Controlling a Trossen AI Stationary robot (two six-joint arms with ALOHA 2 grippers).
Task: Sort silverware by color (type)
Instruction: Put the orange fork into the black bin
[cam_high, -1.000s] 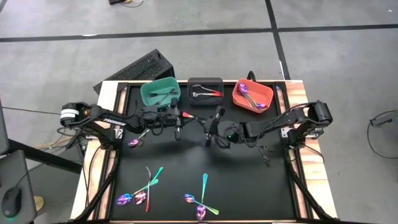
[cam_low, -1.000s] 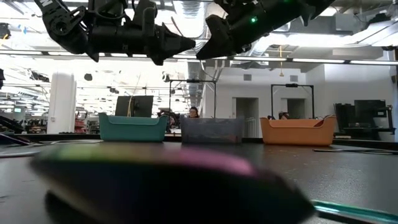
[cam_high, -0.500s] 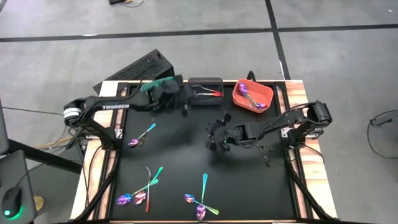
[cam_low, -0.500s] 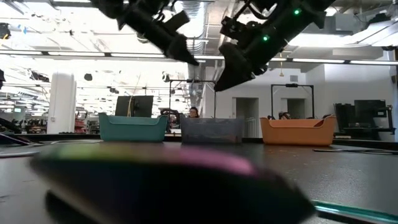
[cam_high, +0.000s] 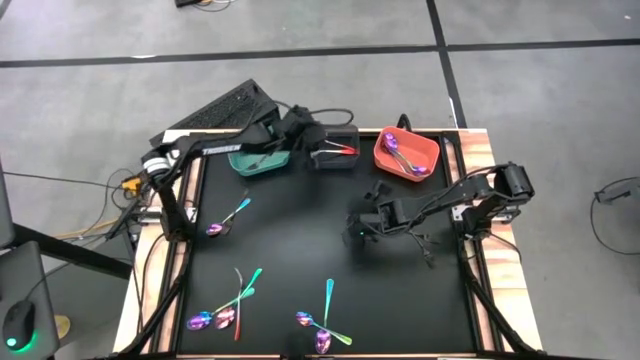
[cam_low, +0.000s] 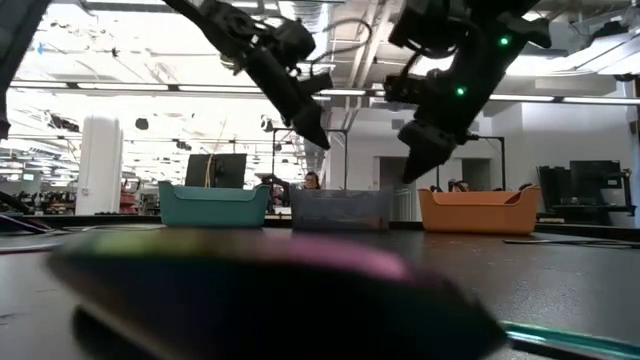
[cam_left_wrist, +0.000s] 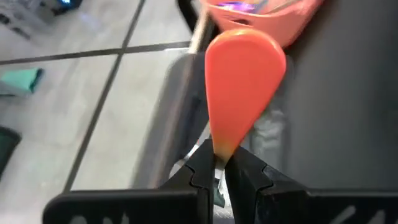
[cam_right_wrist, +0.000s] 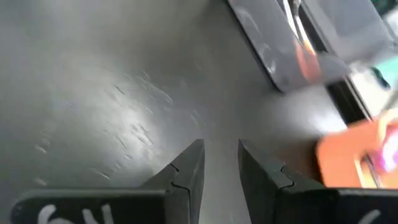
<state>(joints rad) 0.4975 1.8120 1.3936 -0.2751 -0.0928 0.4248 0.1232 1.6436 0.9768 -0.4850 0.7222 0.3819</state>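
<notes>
One orange-handled utensil pinched in left hand, above dark grey bin; handle flat, teardrop-shaped. Right hand slightly parted, holding nothing, over tabletop centre. Iridescent purple-teal silverware scattered along tabletop's near edge.

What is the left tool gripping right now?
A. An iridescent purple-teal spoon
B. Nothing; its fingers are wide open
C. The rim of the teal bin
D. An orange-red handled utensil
D. In the left wrist view the left tool is shut on the narrow end of an orange-red handled utensil, whose broad orange end sticks out past the fingers.
</notes>
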